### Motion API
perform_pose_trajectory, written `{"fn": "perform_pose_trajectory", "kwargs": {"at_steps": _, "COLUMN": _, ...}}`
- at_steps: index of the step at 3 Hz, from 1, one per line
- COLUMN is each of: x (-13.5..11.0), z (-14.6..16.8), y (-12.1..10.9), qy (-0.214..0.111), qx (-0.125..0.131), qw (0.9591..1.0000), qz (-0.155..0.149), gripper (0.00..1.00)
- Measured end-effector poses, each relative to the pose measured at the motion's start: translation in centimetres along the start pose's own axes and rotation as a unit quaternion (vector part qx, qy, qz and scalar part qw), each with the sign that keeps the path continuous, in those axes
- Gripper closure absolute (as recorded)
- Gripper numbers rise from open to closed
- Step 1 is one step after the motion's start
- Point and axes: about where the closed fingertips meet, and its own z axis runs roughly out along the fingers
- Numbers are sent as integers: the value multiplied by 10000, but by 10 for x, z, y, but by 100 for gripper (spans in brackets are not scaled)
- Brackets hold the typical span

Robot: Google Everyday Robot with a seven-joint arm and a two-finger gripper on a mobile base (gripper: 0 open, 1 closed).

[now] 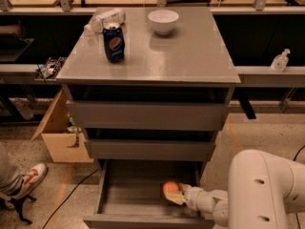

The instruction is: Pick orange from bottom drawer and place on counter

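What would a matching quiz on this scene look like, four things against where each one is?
1 orange
2 soda can
3 bowl
4 gripper

a white, at the back of the counter
b held up over the open bottom drawer
c blue, upright on the counter's left
d at the arm's tip, just right of the orange

Pairs: 1-b, 2-c, 3-a, 4-d
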Motion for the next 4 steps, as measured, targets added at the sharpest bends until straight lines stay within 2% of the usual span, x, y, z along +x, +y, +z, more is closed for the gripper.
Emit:
{"fn": "perform_pose_trajectory", "kwargs": {"at_steps": 1, "x": 2, "z": -21, "y": 2, "qy": -27, "qx": -277, "qw": 9996, "qz": 30, "gripper": 100}}
{"fn": "perform_pose_trajectory", "kwargs": {"at_steps": 2, "x": -6, "z": -19, "y": 5, "qy": -43, "qx": -311, "qw": 9995, "qz": -92, "gripper": 100}}
{"fn": "perform_pose_trajectory", "kwargs": {"at_steps": 3, "x": -31, "z": -37, "y": 17, "qy": -326, "qx": -386, "qw": 9979, "qz": -408, "gripper": 100}}
{"fn": "perform_pose_trajectory", "kwargs": {"at_steps": 4, "x": -65, "z": -69, "y": 38, "qy": -802, "qx": -432, "qw": 9926, "qz": -808, "gripper": 100}}
